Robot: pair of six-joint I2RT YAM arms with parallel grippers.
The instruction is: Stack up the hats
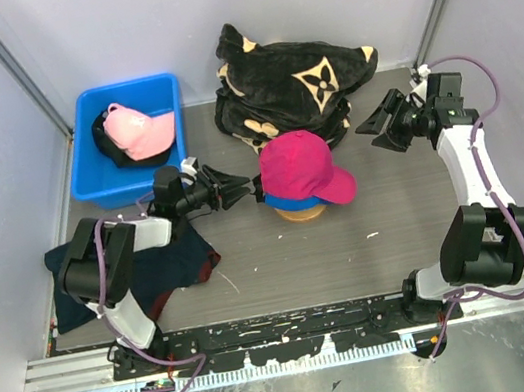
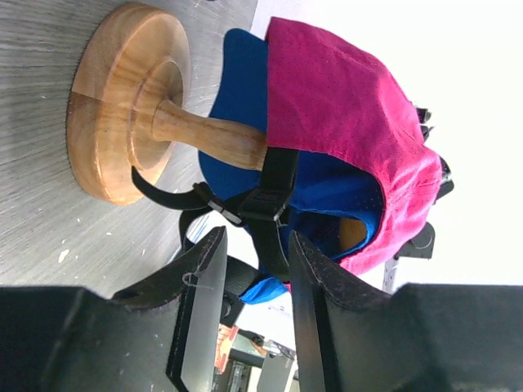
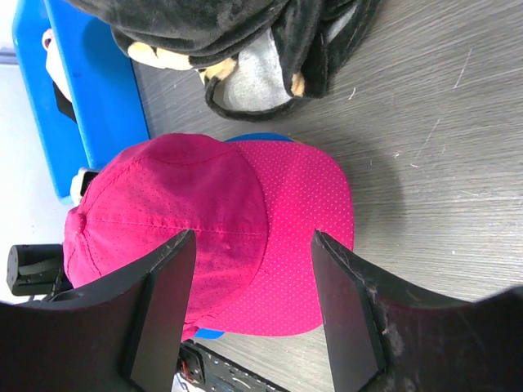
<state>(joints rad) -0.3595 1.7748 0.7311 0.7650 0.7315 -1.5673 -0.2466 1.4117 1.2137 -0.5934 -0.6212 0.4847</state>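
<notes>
At the grey bench [image 1: 371,238], the pale pink fabric cap [image 1: 134,129] seems soft and light; I would grasp its brim. The left end effector [image 1: 240,188] and right end effector [image 1: 378,132] are spread.

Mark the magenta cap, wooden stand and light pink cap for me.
magenta cap [image 1: 297,161], top external view, on its crown.
wooden stand [image 2: 102,139], left wrist view, on its round base.
light pink cap [image 1: 134,132], top external view, on its crown.

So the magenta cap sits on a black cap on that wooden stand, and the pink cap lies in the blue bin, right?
Not quite. Under the magenta cap is a royal blue cap, not a black one; the left wrist view shows it. They do sit on the wooden stand, and the light pink cap lies in the blue bin.
</notes>
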